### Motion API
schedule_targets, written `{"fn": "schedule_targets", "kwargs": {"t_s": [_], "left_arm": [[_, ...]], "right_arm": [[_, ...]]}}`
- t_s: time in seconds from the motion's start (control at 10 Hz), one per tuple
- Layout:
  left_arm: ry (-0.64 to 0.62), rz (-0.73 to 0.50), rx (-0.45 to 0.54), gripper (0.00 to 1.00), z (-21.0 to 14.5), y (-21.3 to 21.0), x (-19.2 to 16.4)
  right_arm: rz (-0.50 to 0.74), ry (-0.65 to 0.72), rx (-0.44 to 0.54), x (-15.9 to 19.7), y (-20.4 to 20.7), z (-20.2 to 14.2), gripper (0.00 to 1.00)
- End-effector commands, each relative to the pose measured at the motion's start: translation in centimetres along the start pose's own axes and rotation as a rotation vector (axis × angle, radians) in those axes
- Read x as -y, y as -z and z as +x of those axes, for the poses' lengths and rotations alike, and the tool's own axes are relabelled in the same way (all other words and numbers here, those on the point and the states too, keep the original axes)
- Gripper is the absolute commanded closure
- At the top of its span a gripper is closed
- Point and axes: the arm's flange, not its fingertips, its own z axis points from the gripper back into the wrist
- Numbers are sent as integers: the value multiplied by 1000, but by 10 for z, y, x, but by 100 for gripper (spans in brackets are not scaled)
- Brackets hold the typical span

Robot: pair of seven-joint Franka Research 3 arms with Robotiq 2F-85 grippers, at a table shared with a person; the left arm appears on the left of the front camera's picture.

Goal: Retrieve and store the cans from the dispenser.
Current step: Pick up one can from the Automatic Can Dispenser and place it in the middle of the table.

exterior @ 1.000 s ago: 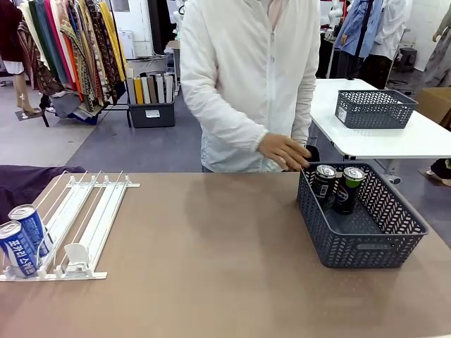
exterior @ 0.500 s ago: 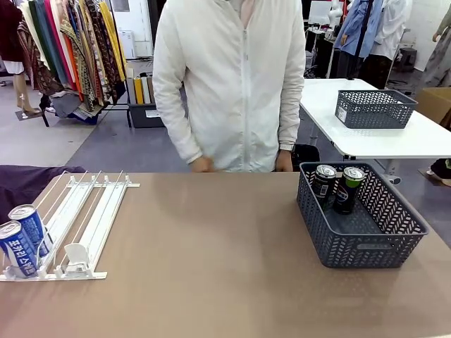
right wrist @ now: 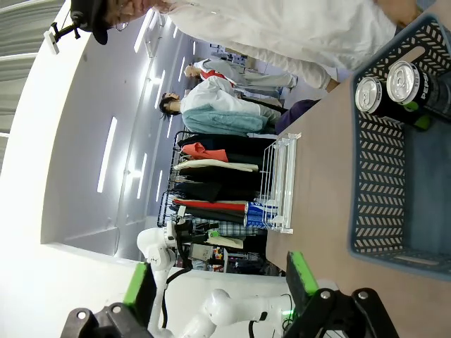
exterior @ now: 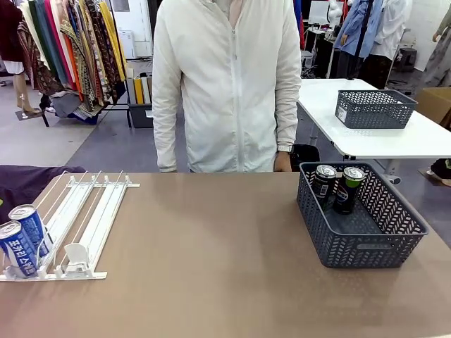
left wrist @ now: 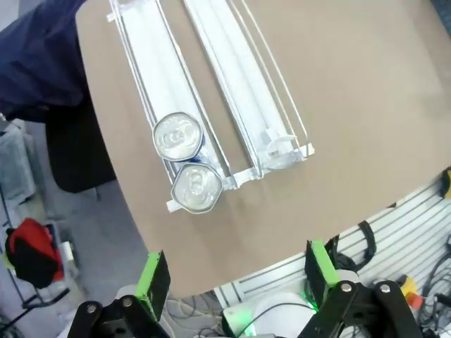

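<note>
Left gripper (left wrist: 235,278), seen from its wrist camera, is held spread and empty above the table edge; right gripper (right wrist: 218,282) is likewise parted, with nothing between its pads. The dispenser (exterior: 99,211) is laid flat at the robot's left, its lanes running from the far side towards the front lip. The grey basket (exterior: 370,248) is set at the right, with two black cans (exterior: 324,182) standing in its far corner. Two blue cans (exterior: 17,248) are lodged touching at the lip end of one lane, upright, long axis vertical, silver tops up. They are judged smooth, thin-walled and easily dented; a moderate grip across the body, above the rails, is advised.
</note>
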Motion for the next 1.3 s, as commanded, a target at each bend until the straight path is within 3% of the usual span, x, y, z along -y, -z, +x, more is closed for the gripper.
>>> {"fn": "schedule_targets", "kwargs": {"t_s": [0.0,0.1,0.3,0.7,0.9,1.2], "left_arm": [[-3,13,-5,0,3,2,4],[-39,39,-76,0,8,24,1],[-131,70,-97,0,14,61,-5],[-211,91,-239,0,15,121,-24],[-224,187,-231,0,12,143,-28],[-208,98,-279,0,8,162,-31]], "right_arm": [[-6,-26,-10,-1,-1,0,0],[-6,-26,-10,-1,-1,0,0],[-6,-26,-10,-1,-1,0,0],[-6,-26,-10,-1,-1,0,0],[-6,-26,-10,-1,-1,0,0],[-6,-26,-10,-1,-1,0,0]]}}
